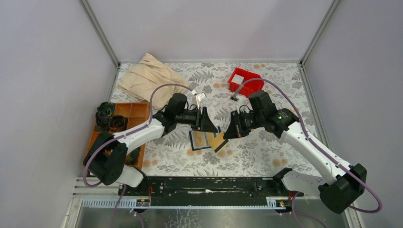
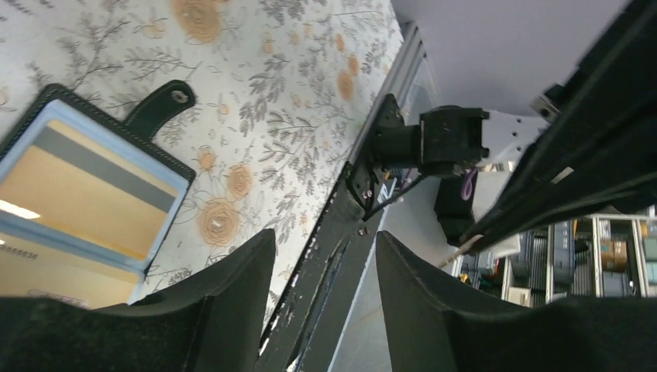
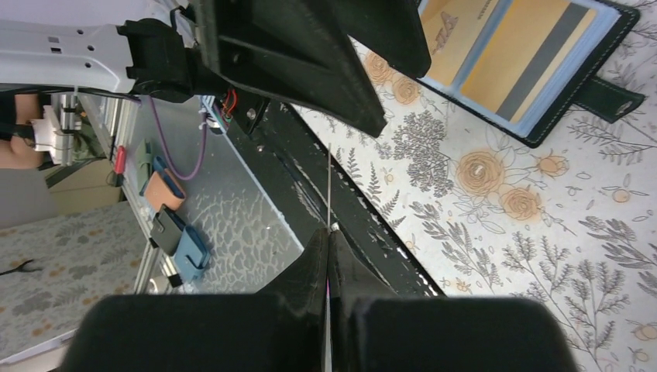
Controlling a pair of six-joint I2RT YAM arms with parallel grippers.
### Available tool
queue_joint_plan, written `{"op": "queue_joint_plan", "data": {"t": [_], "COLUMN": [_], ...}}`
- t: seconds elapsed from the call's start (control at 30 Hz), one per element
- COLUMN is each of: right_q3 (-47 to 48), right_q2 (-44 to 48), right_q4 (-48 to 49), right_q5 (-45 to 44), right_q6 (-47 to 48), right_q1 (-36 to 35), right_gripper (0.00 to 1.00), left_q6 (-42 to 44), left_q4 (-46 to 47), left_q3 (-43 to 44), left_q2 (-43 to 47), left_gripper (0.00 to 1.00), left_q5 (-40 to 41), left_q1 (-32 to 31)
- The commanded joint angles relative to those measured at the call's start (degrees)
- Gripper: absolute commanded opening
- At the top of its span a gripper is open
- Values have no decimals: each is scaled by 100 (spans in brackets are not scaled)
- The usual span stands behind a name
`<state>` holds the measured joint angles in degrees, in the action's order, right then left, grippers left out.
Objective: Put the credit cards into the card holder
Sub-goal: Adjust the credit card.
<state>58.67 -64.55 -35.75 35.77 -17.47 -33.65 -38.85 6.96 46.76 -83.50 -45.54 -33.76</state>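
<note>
While the right gripper pinches 1 tan credit card by its edge, just beside the open card holder, the left gripper gapes empty. Thin, light, slick plastic, probably flexing slightly: grip a short edge.

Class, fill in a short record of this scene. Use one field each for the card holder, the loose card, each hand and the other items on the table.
card holder: lies open on the floral table
sleeved cards: tan with a dark stripe, already in the holder
tan card: pinched by the right hand, at the holder's right side
left hand: open, nothing between its fingers
right hand: shut on the tan card
other items: red bin, beige cloth, brown tray
</note>
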Motion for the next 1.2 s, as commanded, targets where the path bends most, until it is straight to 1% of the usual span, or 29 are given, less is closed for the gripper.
{"op": "queue_joint_plan", "data": {"t": [0.0, 0.2, 0.37, 0.5, 0.87, 1.0, 1.17], "right_q3": [-40, -195, -210, -209, -195, -203, -206], "right_q2": [59, 41, -50, -175, -568, -686, -925], "right_q4": [134, 225, 338, 444, 824, 1014, 1214], "right_q5": [513, 606, 674, 772, 1079, 1187, 1455], "right_q6": [-158, -206, -253, -295, -429, -525, -572], "right_q1": [-20, -19, -24, -12, 6, 41, 110], "right_gripper": [0, 0, 0, 0, 0, 0, 0], "left_q6": [82, 89, 276, 143, 71, 78, -40], "left_q4": [526, 457, 136, 331, 429, 425, 630], "left_q3": [-100, -189, -240, -385, -555, -608, -754], "left_q2": [315, 467, 584, 642, 647, 638, 644], "left_gripper": [60, 62, 62, 61, 60, 57, 46], "left_q5": [-583, -867, -1020, -1245, -1666, -1798, -2001], "left_q1": [9, 9, 58, 79, 85, 89, 91]}}
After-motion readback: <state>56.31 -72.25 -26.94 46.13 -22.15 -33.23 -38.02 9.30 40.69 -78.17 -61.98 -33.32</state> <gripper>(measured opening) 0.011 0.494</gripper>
